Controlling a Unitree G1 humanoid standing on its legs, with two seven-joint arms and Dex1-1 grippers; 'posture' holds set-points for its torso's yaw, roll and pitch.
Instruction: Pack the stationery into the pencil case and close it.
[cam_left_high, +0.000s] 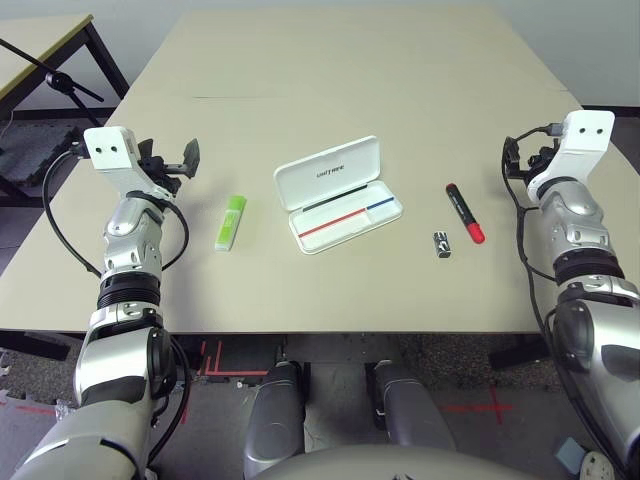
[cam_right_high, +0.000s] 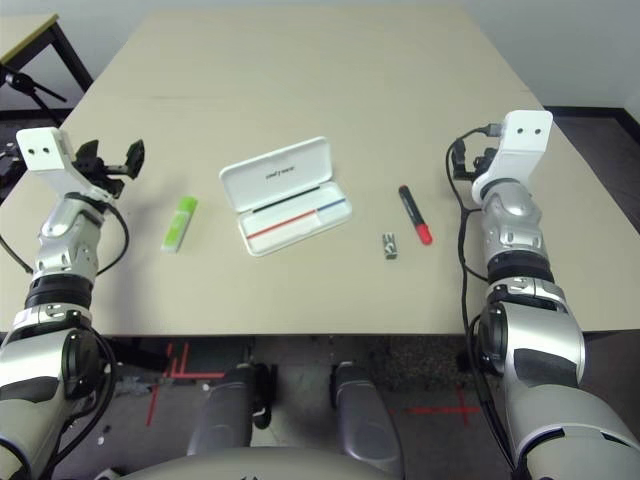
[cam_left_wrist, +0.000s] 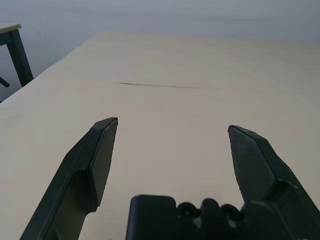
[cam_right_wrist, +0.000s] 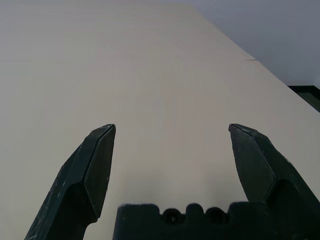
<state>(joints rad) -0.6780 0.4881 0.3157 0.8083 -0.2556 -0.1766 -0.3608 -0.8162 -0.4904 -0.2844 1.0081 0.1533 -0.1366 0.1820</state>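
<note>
Both hands gape empty: left hand, right hand. Case lies open mid-worktop, highlighter to its left, marker and clip to its right. Risk: the tiny clip may slip the fingers, and a nudge could drop the propped lid early

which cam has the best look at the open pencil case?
Left eye view: the pencil case lies near the picture's middle, lid up, lettering on the lid and red, blue and black lines in the tray all visible. Right eye view shows the same, further left. Both wrist views look past open fingers at bare table.
</note>
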